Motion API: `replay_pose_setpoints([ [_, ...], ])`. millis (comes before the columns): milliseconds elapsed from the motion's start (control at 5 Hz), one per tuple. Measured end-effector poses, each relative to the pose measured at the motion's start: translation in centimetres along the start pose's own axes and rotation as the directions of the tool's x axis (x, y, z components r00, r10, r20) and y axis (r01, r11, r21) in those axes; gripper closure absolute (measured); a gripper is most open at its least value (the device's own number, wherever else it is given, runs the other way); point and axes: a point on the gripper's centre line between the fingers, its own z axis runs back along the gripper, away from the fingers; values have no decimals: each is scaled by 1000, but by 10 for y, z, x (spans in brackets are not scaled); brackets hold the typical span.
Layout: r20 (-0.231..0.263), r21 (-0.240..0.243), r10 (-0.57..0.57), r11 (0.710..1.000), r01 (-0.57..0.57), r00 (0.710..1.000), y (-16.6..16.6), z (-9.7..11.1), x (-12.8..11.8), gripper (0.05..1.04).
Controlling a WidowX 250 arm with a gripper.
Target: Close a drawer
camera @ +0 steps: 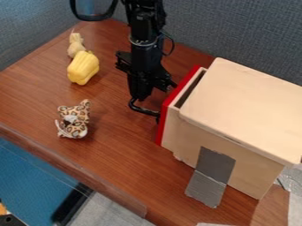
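Closing push looks next; drawer (171, 134) ajar

Near: grey tape (213, 170) on box (245, 106); then spotted plush (74, 120), left; drawer at box's left side, red front (162, 123) out, narrow gap behind; gripper (156, 106) low, just left of front; can't tell if spread or pressed together; needs level push right until gap's gone; far left: yellow toy (83, 68).

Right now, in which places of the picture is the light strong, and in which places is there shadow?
Camera view: the top of the wooden box is bright and evenly lit; behind the drawer's red front, the inside is in deep shadow; the black arm is so dark that its parts partly merge; the leopard-print plush has at most a faint, soft shadow.
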Motion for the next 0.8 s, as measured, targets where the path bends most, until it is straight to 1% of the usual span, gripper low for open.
replay_pose_setpoints([
  [200, -13, -18, -7, 1000, 7, 1000, -9, -3, 1, 975],
  [400, -15, -16, -9, 1000, 9, 1000, -9, -3, 1, 937],
  [600, -32, -13, -20, 1000, 19, 999, -9, -3, -2, 715],
  [800, -3, -4, -6, 1000, 6, 1000, -4, 10, -3, 407],
])
